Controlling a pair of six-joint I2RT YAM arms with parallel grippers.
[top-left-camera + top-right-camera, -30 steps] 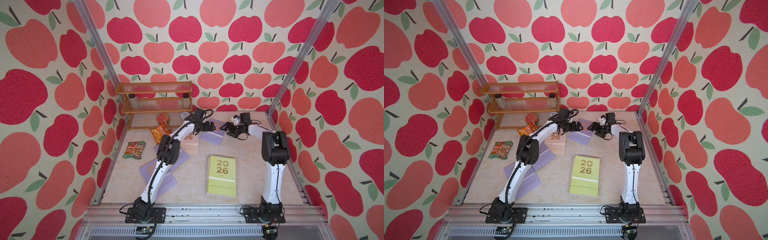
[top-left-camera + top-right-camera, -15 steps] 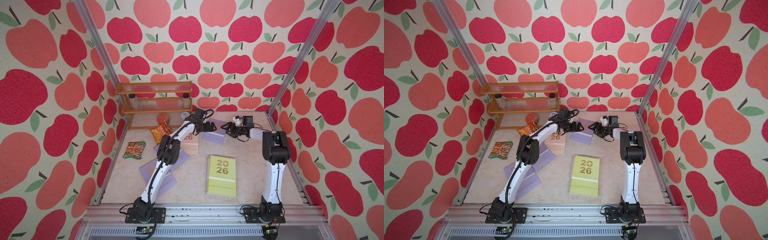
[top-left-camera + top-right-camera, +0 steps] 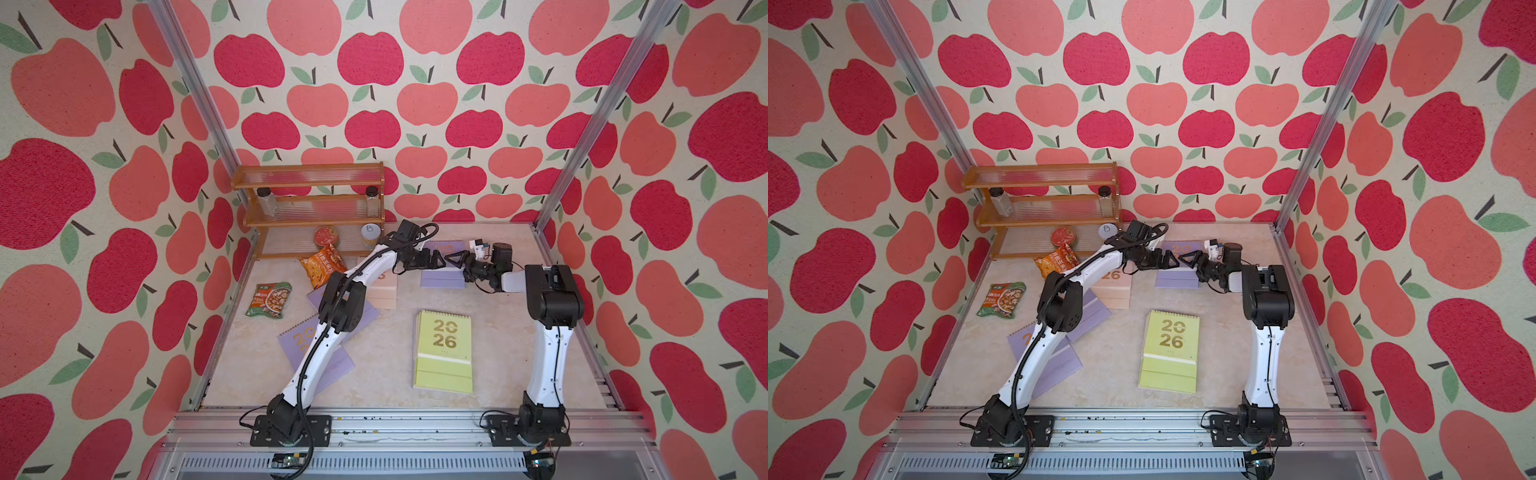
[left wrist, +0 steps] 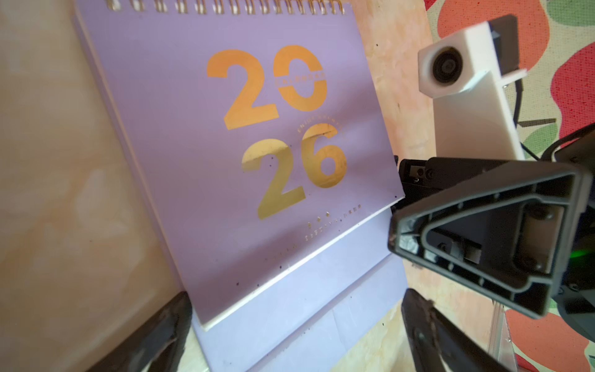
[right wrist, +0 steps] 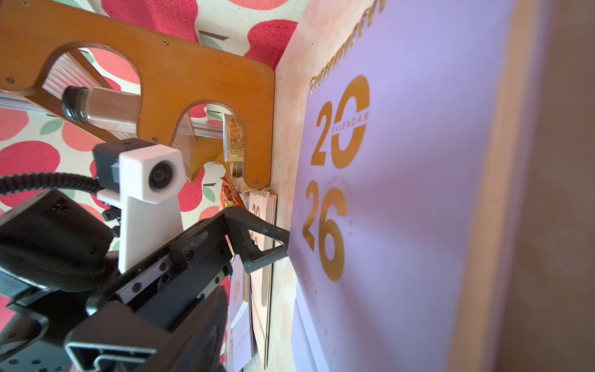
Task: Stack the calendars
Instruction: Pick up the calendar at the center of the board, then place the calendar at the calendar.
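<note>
Just right of the rack: two claws at one calendar's edges

A flat lilac spiral-bound calendar with gold "2026" numerals lies on the beige table, just right of the orange wooden three-tier rack. The black left gripper stands wide at its rack-side edge. The black right gripper sits at the opposite edge, and its jaws are well open, though whether they are moving cannot be told.

Well away from the rack, a yellow-green calendar has bare table all round. In front of the rack, stacked pale pink calendars and overlapping lilac calendars are partly hidden under the left arm.
</note>
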